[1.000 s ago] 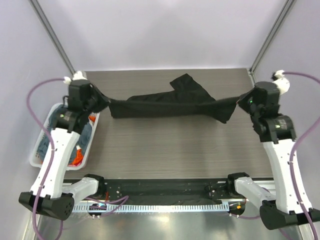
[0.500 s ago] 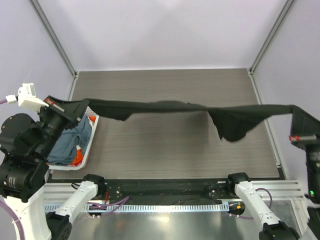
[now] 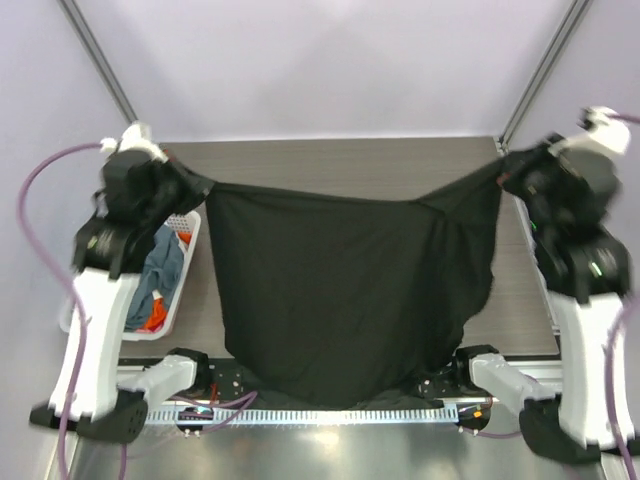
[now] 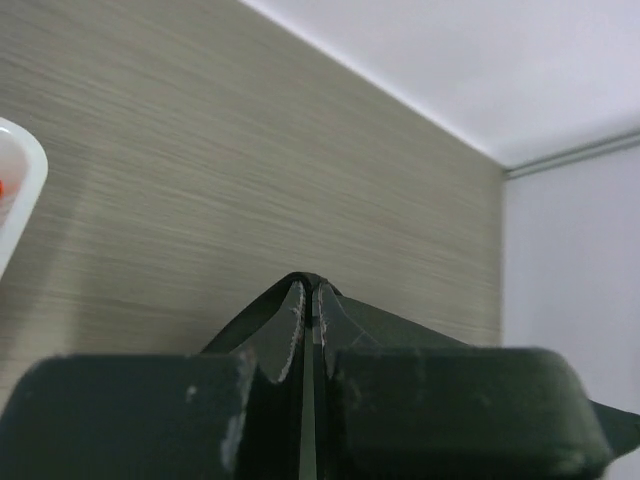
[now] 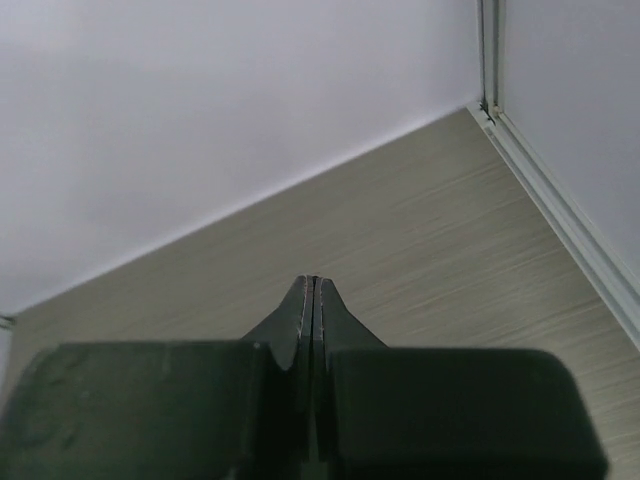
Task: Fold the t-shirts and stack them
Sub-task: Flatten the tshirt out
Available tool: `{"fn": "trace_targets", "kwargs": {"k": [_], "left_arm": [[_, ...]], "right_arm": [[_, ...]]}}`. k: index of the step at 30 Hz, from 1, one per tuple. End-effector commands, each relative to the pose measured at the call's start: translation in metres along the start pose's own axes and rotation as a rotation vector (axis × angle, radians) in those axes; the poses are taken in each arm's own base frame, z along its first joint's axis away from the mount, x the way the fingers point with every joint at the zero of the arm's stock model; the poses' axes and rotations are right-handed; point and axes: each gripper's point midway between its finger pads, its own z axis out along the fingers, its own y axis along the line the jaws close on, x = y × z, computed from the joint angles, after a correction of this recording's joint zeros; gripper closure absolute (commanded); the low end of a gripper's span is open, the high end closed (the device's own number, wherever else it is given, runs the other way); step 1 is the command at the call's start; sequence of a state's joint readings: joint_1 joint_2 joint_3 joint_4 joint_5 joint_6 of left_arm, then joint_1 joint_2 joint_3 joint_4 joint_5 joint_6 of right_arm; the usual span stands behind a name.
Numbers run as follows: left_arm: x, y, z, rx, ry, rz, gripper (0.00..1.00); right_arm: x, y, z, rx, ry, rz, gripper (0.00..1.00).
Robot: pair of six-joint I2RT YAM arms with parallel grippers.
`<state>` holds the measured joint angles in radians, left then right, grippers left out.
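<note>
A large black t-shirt (image 3: 340, 290) is spread wide between both arms, its lower hem reaching past the table's near edge. My left gripper (image 3: 197, 184) is shut on its upper left corner, and black cloth (image 4: 245, 322) wraps over the pinched tips (image 4: 310, 292). My right gripper (image 3: 503, 172) is shut on the upper right corner; in the right wrist view the jaws (image 5: 314, 288) are pressed together on a thin dark edge. A slate blue-grey t-shirt (image 3: 162, 262) and an orange one (image 3: 152, 318) lie in the basket.
A white lattice-sided basket (image 3: 190, 232) stands at the table's left edge; its corner (image 4: 15, 190) shows in the left wrist view. The wood-grain table (image 3: 340, 165) is bare along the back. Metal frame posts (image 3: 540, 70) rise at both far corners.
Half a second ago the shirt was a stretched band held high and near the camera. Both arms have since swung back over the table's sides and the shirt has opened out into a broad sheet.
</note>
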<state>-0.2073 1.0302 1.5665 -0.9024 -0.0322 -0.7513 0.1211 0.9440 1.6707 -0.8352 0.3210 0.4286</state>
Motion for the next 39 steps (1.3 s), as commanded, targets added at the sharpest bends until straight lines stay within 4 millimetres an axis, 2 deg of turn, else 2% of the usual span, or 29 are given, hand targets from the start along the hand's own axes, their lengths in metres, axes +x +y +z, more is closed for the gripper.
{"fn": "trace_targets", "kwargs": {"k": [1,2,3,4,5,6,7,10,11,12,13,15,16,20,22,23,24,25,26,27,28,29,30,32,33,35,36,38,39], "left_arm": [[-0.022,0.003,0.063,-0.044,-0.087,0.052,1.0],[-0.033,0.001,0.075,-0.064,-0.115,0.054,1.0],[-0.033,0.004,0.104,-0.104,-0.098,0.062,1.0],[-0.039,0.005,0.119,-0.131,-0.103,0.065,1.0],[-0.043,0.003,0.132,-0.145,-0.103,0.066,1.0],[-0.055,-0.009,0.155,-0.134,-0.105,0.066,1.0],[-0.061,-0.016,0.163,-0.118,-0.108,0.063,1.0],[-0.089,-0.05,0.176,-0.029,-0.144,0.045,1.0],[-0.096,-0.054,0.178,-0.031,-0.169,0.046,1.0],[-0.111,-0.059,0.176,-0.03,-0.213,0.053,1.0],[-0.118,-0.058,0.177,-0.047,-0.238,0.053,1.0],[-0.133,-0.065,0.171,-0.038,-0.277,0.063,1.0],[-0.131,-0.061,0.179,-0.053,-0.265,0.072,1.0],[-0.123,-0.057,0.165,-0.056,-0.237,0.088,1.0],[-0.12,-0.055,0.161,-0.039,-0.251,0.083,1.0],[-0.113,-0.05,0.154,-0.033,-0.26,0.084,1.0],[-0.106,-0.042,0.154,-0.048,-0.255,0.086,1.0],[-0.102,-0.035,0.151,-0.061,-0.259,0.09,1.0],[-0.088,-0.022,0.15,-0.082,-0.237,0.096,1.0],[-0.081,-0.016,0.147,-0.09,-0.226,0.096,1.0],[-0.071,-0.01,0.145,-0.094,-0.206,0.096,1.0],[-0.043,0.01,0.154,-0.126,-0.141,0.104,1.0],[-0.039,0.01,0.14,-0.108,-0.144,0.101,1.0],[-0.013,0.024,0.136,-0.107,-0.09,0.106,1.0],[0.012,0.044,0.132,-0.135,-0.044,0.113,1.0],[0.032,0.062,0.125,-0.157,-0.018,0.119,1.0],[0.062,0.086,0.126,-0.197,0.047,0.129,1.0],[0.081,0.099,0.114,-0.195,0.078,0.131,1.0],[0.104,0.11,0.109,-0.193,0.127,0.123,1.0]], "right_arm": [[-0.005,0.012,0.072,0.011,-0.113,-0.096,0.99],[-0.003,0.013,0.086,0.013,-0.123,-0.159,0.99],[0.013,0.015,0.119,0.027,-0.092,-0.216,0.99],[0.0,0.022,0.133,0.025,-0.142,-0.241,0.99],[0.002,0.024,0.15,0.037,-0.132,-0.307,0.99],[0.016,0.024,0.179,0.063,-0.091,-0.354,0.99],[-0.009,0.037,0.184,0.052,-0.141,-0.355,0.99],[-0.04,0.066,0.2,-0.013,-0.201,-0.384,0.99],[-0.051,0.067,0.201,0.004,-0.228,-0.388,0.99],[-0.079,0.071,0.196,0.026,-0.29,-0.394,0.99],[-0.078,0.063,0.205,0.087,-0.285,-0.411,0.99],[-0.101,0.063,0.196,0.104,-0.333,-0.42,0.99],[-0.105,0.064,0.193,0.095,-0.343,-0.416,0.99],[-0.126,0.062,0.155,0.076,-0.389,-0.389,0.99],[-0.111,0.052,0.15,0.091,-0.351,-0.377,0.99],[-0.12,0.05,0.125,0.077,-0.378,-0.355,0.99],[-0.093,0.042,0.133,0.077,-0.313,-0.374,0.99],[-0.083,0.037,0.13,0.076,-0.295,-0.36,0.99],[-0.083,0.032,0.111,0.071,-0.304,-0.316,0.99],[-0.044,0.02,0.12,0.077,-0.212,-0.313,0.99],[-0.029,0.016,0.115,0.068,-0.18,-0.291,0.99],[-0.011,0.012,0.112,0.06,-0.142,-0.232,0.99],[0.023,-0.004,0.102,0.07,-0.068,-0.22,0.99],[0.064,-0.016,0.093,0.069,0.018,-0.153,0.99],[0.098,-0.038,0.08,0.11,0.084,-0.143,0.99],[0.134,-0.065,0.068,0.187,0.148,-0.116,0.99],[0.172,-0.089,0.06,0.258,0.234,-0.125,0.99],[0.192,-0.11,0.043,0.32,0.265,-0.108,0.99],[0.22,-0.121,0.036,0.348,0.327,-0.088,0.99]]}}
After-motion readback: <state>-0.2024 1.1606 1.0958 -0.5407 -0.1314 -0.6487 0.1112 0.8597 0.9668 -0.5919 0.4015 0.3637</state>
